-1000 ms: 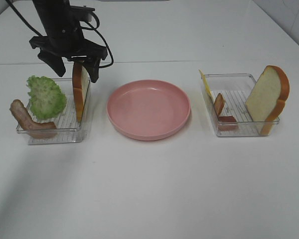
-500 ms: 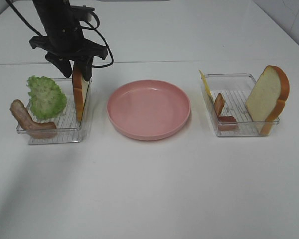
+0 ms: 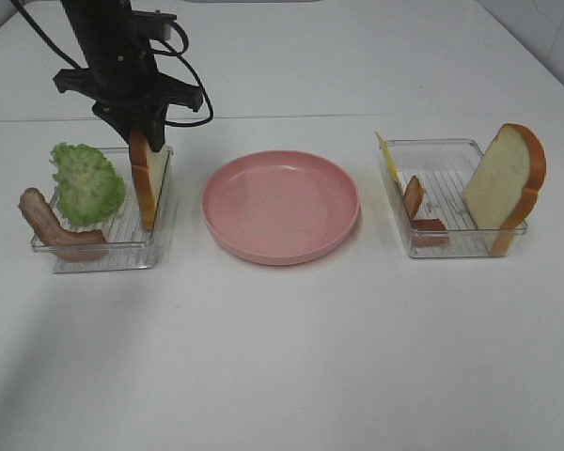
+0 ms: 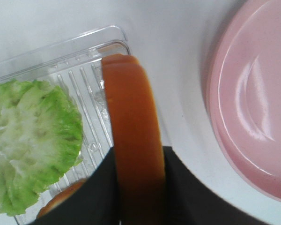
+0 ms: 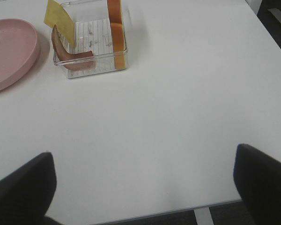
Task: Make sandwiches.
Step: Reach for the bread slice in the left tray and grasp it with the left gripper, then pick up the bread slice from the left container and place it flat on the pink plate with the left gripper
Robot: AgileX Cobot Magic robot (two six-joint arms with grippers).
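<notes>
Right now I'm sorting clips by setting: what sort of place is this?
Likely a robotics lab bench, not a kitchen: a white table, a toy lettuce leaf in a clear plastic tray, and the left gripper clamped on a toy bread slice.

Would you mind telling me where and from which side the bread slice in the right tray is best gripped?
I'd grip the bread at its top crust, coming straight down from above, one finger on each flat face. It stands on edge, leaning on the tray's right wall, so only its upper part is free.
</notes>
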